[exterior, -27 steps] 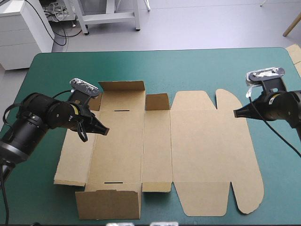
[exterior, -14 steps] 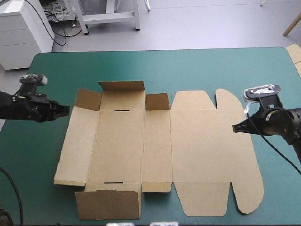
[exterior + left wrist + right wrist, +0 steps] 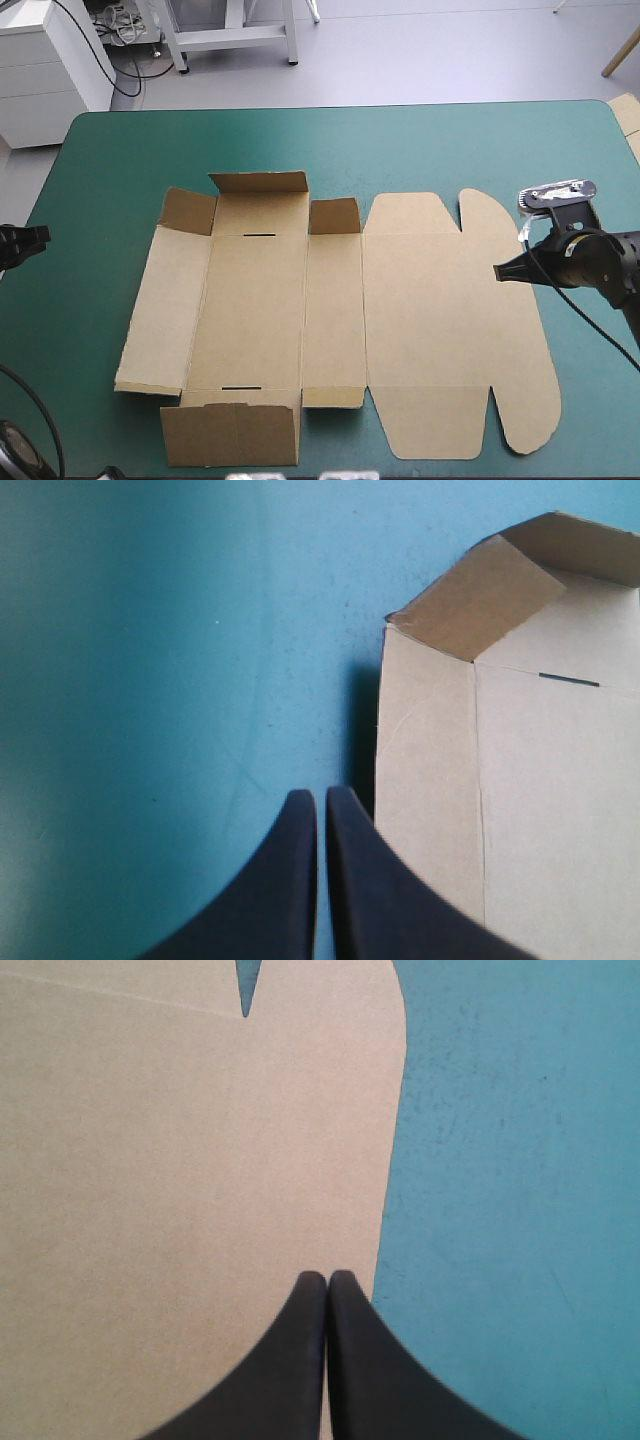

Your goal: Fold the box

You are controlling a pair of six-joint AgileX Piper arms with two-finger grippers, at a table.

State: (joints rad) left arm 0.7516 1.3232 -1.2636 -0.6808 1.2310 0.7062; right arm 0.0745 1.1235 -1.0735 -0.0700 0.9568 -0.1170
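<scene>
The brown box (image 3: 340, 320) was seen laid out on the teal-green cover (image 3: 420, 150) as a cut sheet, mostly flat. On its left half, 2 end flaps were raised, 1 on the far side (image 3: 258, 185) and 1 on the near side (image 3: 230, 435), and a small corner tab (image 3: 188, 210) was tilted up beside the far flap. The right half of the box, the lid with its 2 rounded ears, was lying flat. The left gripper (image 3: 45, 235) was held well apart from the box, out beyond its left side panel. Its black fingers were drawn almost together, only a thin slit was left between them, and nothing was gripped. In the left wrist view the box's left panel (image 3: 425, 780) and the raised corner tab (image 3: 480, 595) were seen ahead of and beside that gripper (image 3: 320, 796). The right gripper (image 3: 497, 271) was placed over the box's right edge, pointing inward across the lid. Its fingers were pressed together into 1 point (image 3: 327, 1278) with no board between them. The board was not touched.
</scene>
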